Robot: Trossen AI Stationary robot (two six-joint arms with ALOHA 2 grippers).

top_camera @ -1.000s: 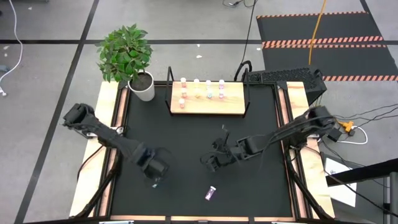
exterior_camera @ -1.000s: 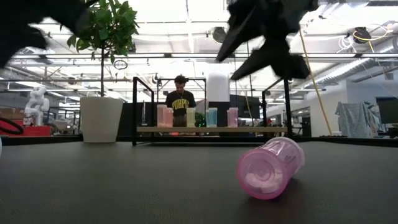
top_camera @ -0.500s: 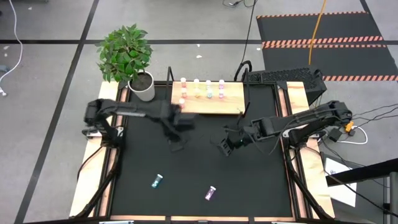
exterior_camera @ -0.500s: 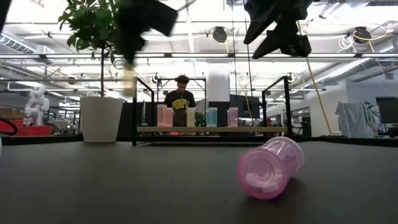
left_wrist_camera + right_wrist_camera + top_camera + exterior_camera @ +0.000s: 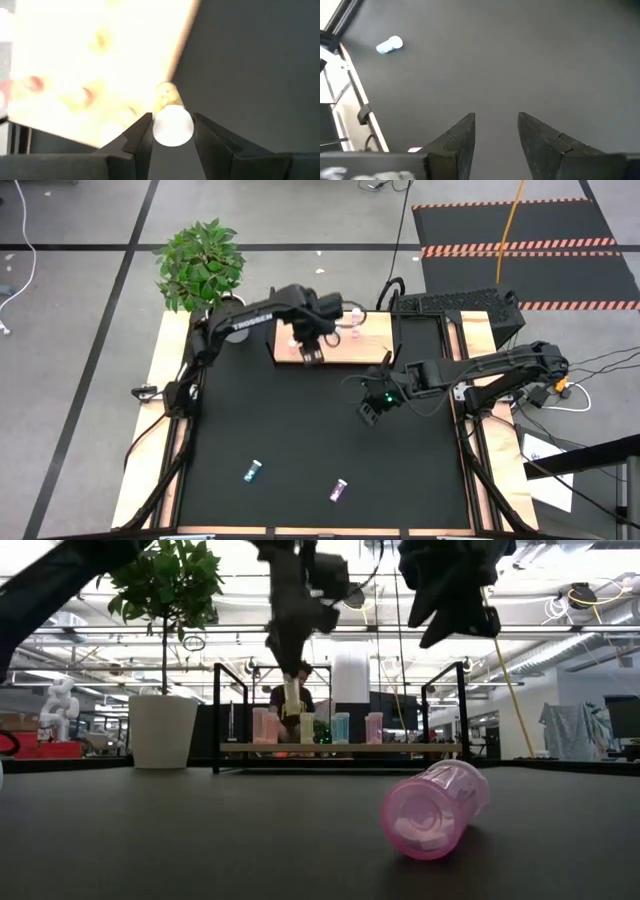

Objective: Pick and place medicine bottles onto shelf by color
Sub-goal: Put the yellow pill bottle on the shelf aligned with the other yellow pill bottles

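Top centre of the high view, left gripper (image 5: pixel 311 352) clamps a yellow bottle (image 5: pixel 167 102) over the shelf (image 5: pixel 375 352) front edge. Light, slick, tippy; hold mid-body. Right gripper (image 5: pixel 372 411) w/ fingers apart, empty.

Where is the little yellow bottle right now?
The yellow bottle is held between the left gripper's fingers, above the front edge of the shelf, at the table's far side. From above the gripper hides it.
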